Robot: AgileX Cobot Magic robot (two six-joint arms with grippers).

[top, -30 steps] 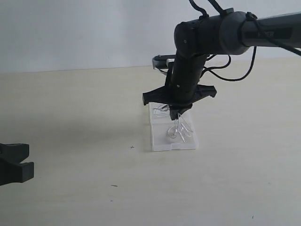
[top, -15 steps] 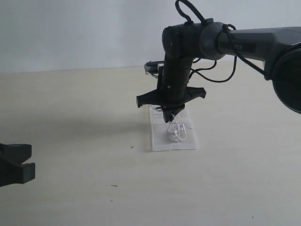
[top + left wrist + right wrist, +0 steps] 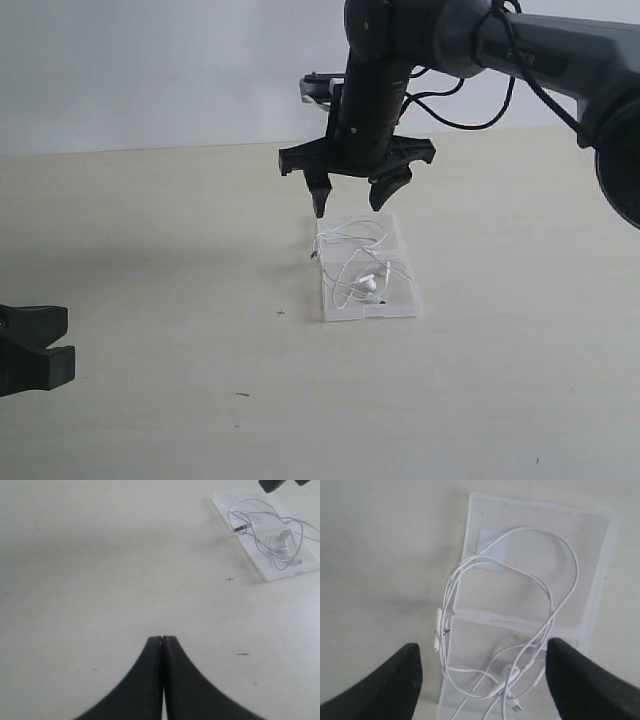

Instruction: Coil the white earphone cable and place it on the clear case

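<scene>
Risen off the case (image 3: 396, 310), the right gripper (image 3: 349, 205) now hangs over its far half, fingers spread and empty, wrist pointing straight down. The cable (image 3: 368, 284) lies loosely coiled on the case, below and slightly nearer, one loop overhanging the left edge. The left gripper (image 3: 35, 345), fingers pressed together, sits well apart, near left.

No text, label or number is legible.
</scene>
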